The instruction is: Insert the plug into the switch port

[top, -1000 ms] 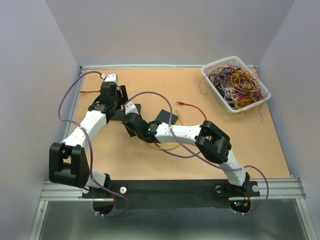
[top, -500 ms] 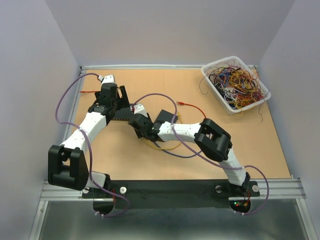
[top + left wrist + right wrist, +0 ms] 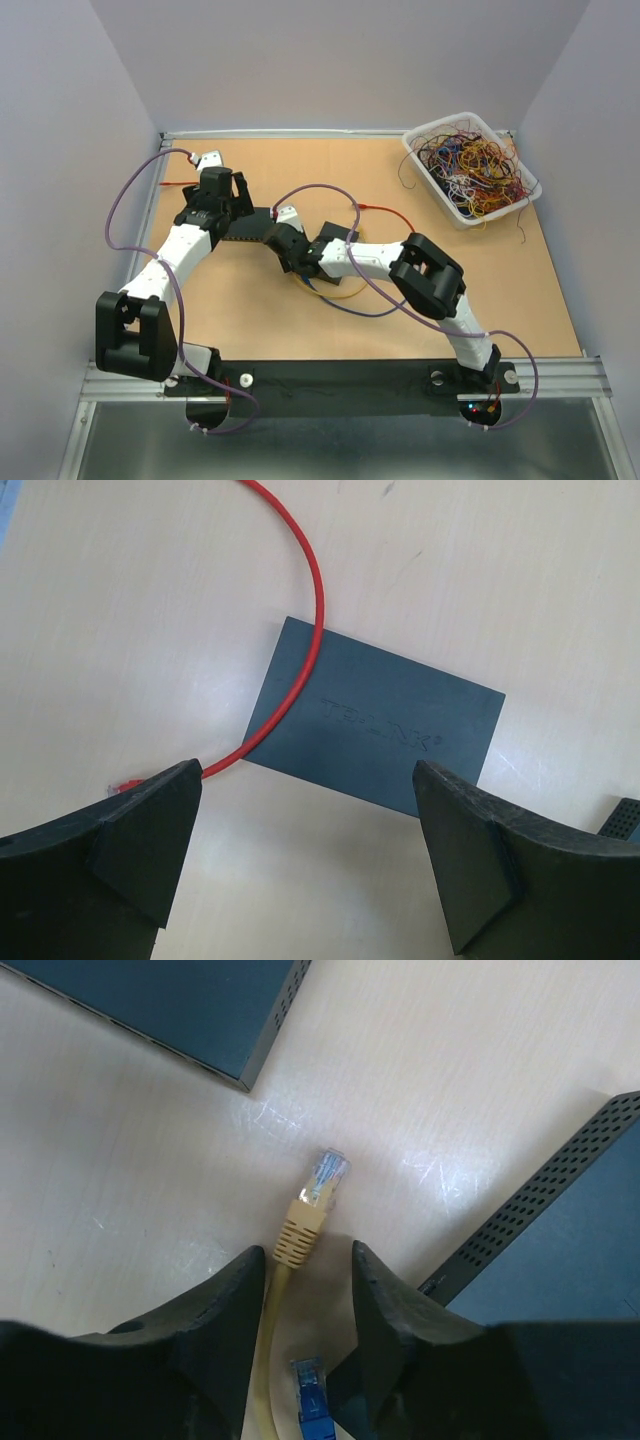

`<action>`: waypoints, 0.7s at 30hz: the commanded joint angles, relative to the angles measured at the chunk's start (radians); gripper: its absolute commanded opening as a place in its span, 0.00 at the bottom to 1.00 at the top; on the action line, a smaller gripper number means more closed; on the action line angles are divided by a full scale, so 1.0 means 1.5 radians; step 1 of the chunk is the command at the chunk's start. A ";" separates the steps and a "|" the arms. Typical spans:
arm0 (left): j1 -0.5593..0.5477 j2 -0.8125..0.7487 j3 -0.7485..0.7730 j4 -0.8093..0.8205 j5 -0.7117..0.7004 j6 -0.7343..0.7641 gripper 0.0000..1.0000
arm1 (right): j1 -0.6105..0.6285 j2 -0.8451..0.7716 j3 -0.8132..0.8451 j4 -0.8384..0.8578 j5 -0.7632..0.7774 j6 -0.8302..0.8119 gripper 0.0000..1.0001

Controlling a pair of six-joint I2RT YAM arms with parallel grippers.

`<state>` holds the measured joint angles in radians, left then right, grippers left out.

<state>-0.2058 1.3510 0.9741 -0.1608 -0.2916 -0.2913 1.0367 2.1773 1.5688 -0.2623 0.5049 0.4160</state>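
Task was judged not done: no plug was seen seated in any port.

The left gripper (image 3: 305, 780) was seen spread to full width, with nothing between its fingers, hung over the switch (image 3: 400, 730). The switch, a dark grey flat box, was laid lid-up on the table (image 3: 480, 290). A red cable (image 3: 315, 610) was draped across its left end, and the red plug (image 3: 126, 784) was left loose on the table, just beside the left finger and apart from the switch. No port face was shown in the left wrist view.

The right gripper (image 3: 308, 1255) was seen half closed around the yellow cable (image 3: 297, 1235). Its clear-tipped yellow plug (image 3: 326, 1173) was pointed forward past the fingertips. A sliver of gap was visible on either side of the boot, so a firm clamp could not be confirmed. The plug was placed over bare table, near a corner of a dark box seen at the upper left of the right wrist view, likely the same switch, but not touching it. Ports on that edge could not be made out. A blue plug (image 3: 312, 1390) was seen low between the fingers.

A second, vented black box (image 3: 560, 1240) was set to the right, and a bin (image 3: 415, 150) of tangled cables at the far right corner.

Left to do, as judged: a plug lined up with a port and pushed home.
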 commanded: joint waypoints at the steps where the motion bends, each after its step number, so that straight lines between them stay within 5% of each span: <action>1: 0.002 -0.008 0.013 0.003 -0.017 -0.004 0.99 | 0.005 0.012 0.013 -0.009 -0.014 0.015 0.41; 6: 0.002 -0.009 0.014 0.003 -0.017 -0.003 0.98 | 0.005 0.012 -0.007 -0.007 -0.032 0.030 0.24; 10: 0.003 -0.013 0.013 0.005 -0.014 0.002 0.98 | 0.005 0.006 -0.030 0.005 -0.048 0.037 0.00; 14: 0.002 -0.036 0.001 0.032 0.040 0.017 0.98 | 0.005 -0.079 -0.121 0.087 -0.047 0.017 0.00; 21: -0.003 -0.100 -0.031 0.092 0.106 0.032 0.95 | 0.006 -0.331 -0.365 0.294 -0.219 -0.083 0.01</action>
<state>-0.2058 1.2743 0.9443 -0.1101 -0.1928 -0.2676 1.0370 1.8404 1.1110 -0.0185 0.3149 0.3744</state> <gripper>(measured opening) 0.948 0.168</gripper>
